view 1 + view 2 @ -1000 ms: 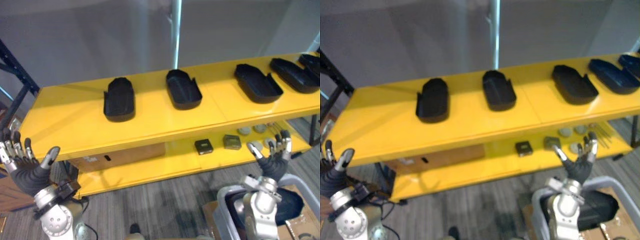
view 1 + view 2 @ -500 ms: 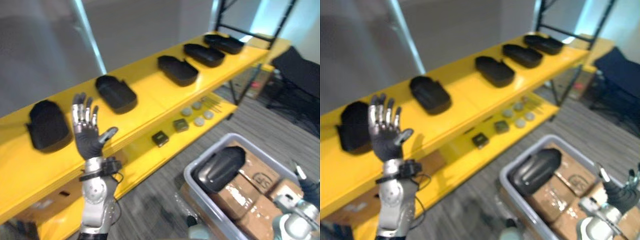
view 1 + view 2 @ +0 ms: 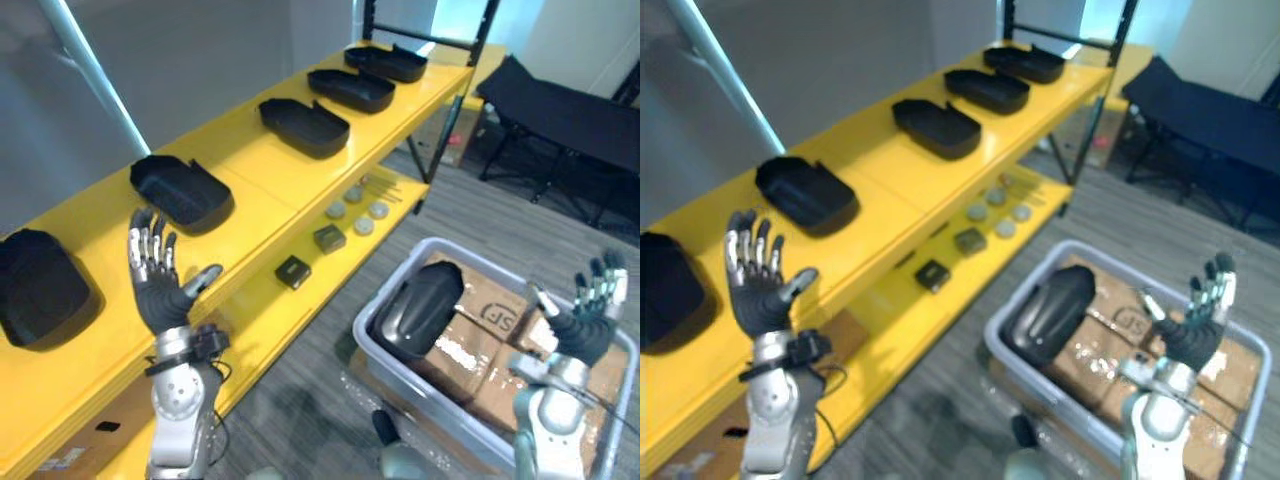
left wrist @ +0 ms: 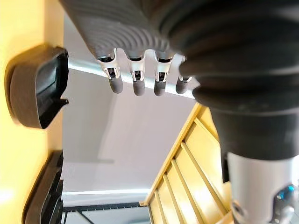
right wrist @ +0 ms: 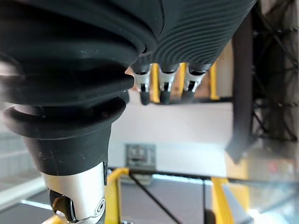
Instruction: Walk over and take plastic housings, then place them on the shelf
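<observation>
Your left hand (image 3: 160, 292) is raised, palm turned away from you, and shows against the front edge of the top board of the yellow metal shelf (image 3: 255, 170). Its fingers are straight and spread with the thumb out to the side, and it holds nothing. Your left wrist view agrees: the fingers reach straight out with only air beyond them.

Your right hand (image 3: 585, 322) is raised over the right side of the grey plastic bin (image 3: 360, 328) on the floor. Its fingers are also straight and fanned apart, and it is empty.

One rounded black plastic housing (image 3: 418, 308) lies inside the bin, toward its left corner, tilted on top of the brown cardboard boxes (image 3: 500, 322) that fill the bin. Neither hand touches it.

A row of black shell-shaped plastic housings (image 3: 305, 125) lies along the shelf's top board from its near end to its far end, each apart from the next, open side up where you can tell.

On the lower board, near its front edge, sit two small dark square blocks (image 3: 292, 271) and, just beyond them, a few grey round discs (image 3: 365, 226).
</observation>
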